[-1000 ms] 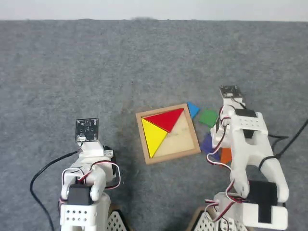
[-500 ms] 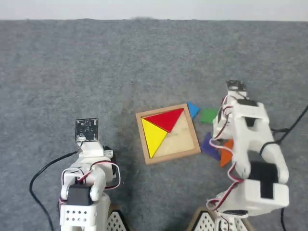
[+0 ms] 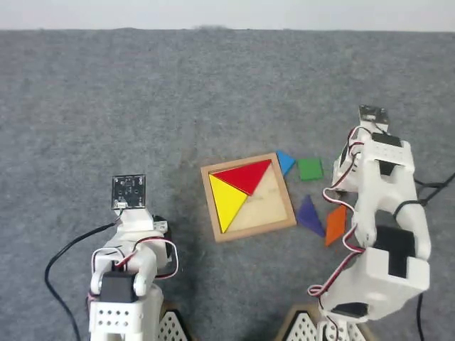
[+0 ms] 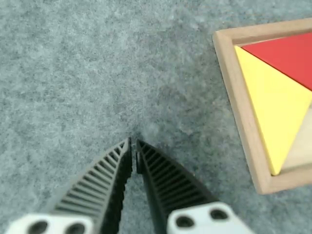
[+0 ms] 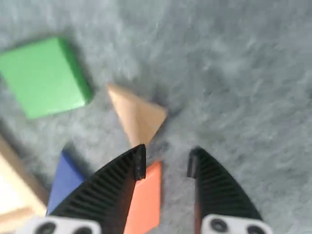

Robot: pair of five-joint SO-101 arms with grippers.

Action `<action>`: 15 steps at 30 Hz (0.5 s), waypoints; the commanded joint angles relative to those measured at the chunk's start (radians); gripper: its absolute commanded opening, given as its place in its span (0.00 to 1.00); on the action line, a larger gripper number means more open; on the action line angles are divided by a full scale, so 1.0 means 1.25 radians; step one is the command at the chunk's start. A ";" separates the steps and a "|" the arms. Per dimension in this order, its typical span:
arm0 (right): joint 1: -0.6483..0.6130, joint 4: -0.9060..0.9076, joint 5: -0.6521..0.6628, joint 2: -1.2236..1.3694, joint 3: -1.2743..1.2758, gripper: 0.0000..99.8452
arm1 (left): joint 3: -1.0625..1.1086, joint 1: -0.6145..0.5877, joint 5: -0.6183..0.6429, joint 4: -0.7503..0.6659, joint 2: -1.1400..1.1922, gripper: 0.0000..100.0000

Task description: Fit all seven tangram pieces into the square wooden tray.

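Observation:
The square wooden tray (image 3: 284,214) lies mid-table with a red triangle (image 3: 245,175) and a yellow triangle (image 3: 226,201) in it. Just right of it on the carpet lie a blue piece (image 3: 285,161), a green square (image 3: 310,169), a purple triangle (image 3: 309,214) and an orange piece (image 3: 335,224). My right arm (image 3: 377,177) stands over the carpet right of these. The right gripper (image 5: 165,163) is open and holds nothing, above the orange piece (image 5: 146,200) and next to a plain wooden triangle (image 5: 136,117). My left gripper (image 4: 134,144) is shut and empty, left of the tray (image 4: 239,102).
Grey carpet covers the whole table, with wide free room behind and left of the tray. The left arm (image 3: 128,263) sits at the front left. A black cable (image 3: 60,259) loops beside it.
My right arm has swung to the right, away from the tray, uncovering the purple triangle and the orange piece. The left arm has not moved.

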 commanded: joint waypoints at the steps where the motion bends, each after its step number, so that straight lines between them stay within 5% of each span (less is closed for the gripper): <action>1: -0.036 0.063 0.011 -0.014 -0.025 0.27 | -0.009 -0.005 -0.009 0.001 -0.016 0.01; 15: -0.050 -0.058 -0.016 -0.300 0.260 0.25 | -0.009 -0.005 -0.009 0.001 -0.016 0.01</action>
